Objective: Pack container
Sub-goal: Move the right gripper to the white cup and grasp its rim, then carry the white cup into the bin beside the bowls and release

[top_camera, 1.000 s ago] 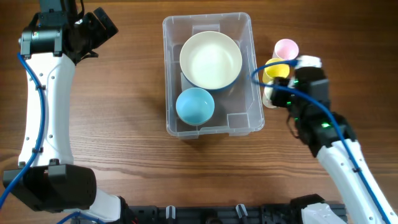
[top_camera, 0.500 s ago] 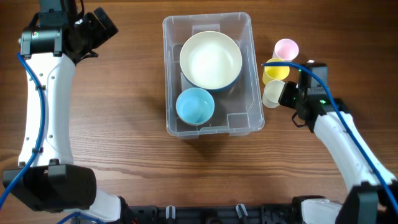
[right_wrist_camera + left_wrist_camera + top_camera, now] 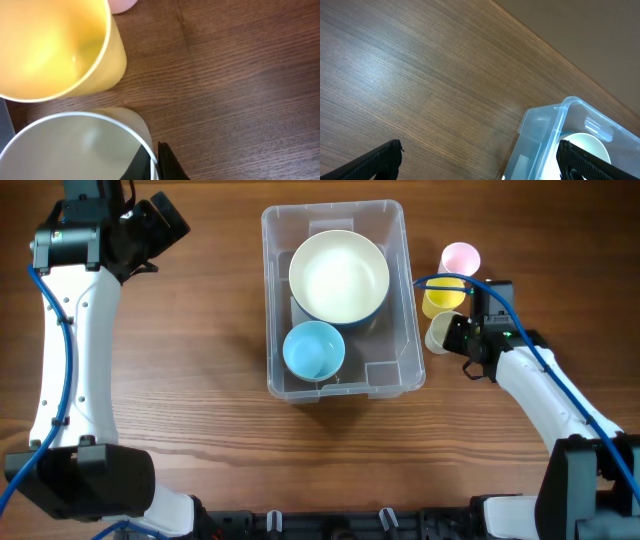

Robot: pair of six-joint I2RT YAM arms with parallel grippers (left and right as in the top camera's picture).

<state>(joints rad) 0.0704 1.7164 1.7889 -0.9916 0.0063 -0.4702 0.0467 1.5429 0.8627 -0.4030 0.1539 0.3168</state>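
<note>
Two bowls (image 3: pixel 339 275) sat in the container (image 3: pixel 266 300), mid-table; looked light, thin, slick plastic, best gripped by rim; right gripper (image 3: pixel 151 167) pinched cream cup (image 3: pixel 75 145) rim, left gripper (image 3: pixel 479 162) gaped wide.

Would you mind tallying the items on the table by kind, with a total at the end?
Container: 1
Bowls: 2 (white bowl, blue bowl)
Cups: 3 (pink cup, yellow cup, cream cup)
Total: 6
</note>
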